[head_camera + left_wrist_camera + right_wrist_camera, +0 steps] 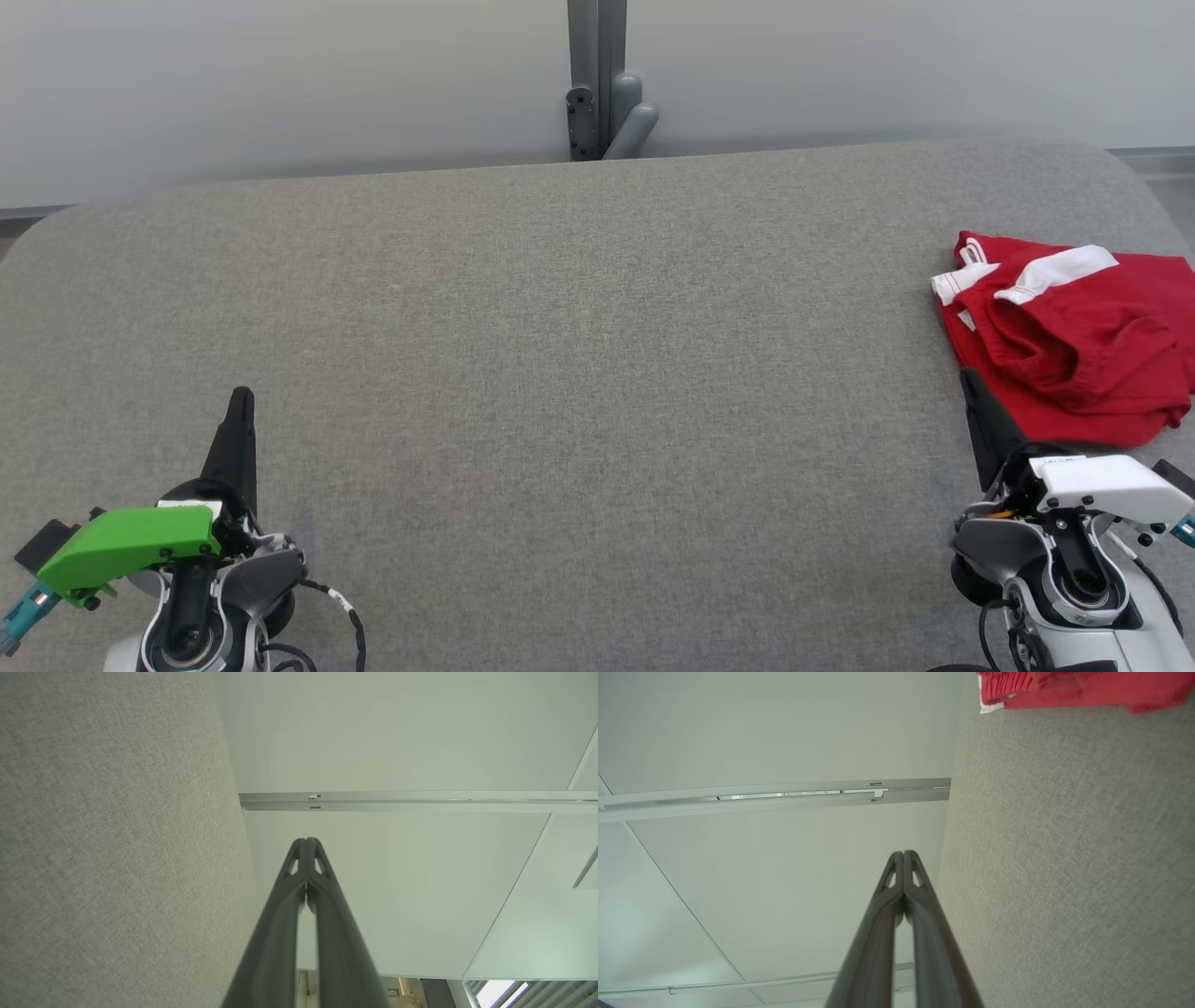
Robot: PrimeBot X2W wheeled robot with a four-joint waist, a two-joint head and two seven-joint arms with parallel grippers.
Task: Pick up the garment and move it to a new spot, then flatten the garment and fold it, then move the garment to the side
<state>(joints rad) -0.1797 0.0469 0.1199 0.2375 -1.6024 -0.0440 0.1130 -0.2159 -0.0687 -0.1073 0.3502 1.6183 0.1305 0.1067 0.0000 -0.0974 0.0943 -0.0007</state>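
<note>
Partly out of frame, red garment (1074, 345) beside closed, empty right gripper (971, 383); left gripper (241, 397) likewise closed, empty.

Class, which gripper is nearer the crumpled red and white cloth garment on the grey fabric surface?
Right. The right gripper sits close beside the garment; the left gripper is far off to its left.

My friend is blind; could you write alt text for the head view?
A crumpled red garment with white trim lies at the right edge of a grey table. The robot's right hand, shut, is just beside it; its left hand, shut, is at lower left.
</note>
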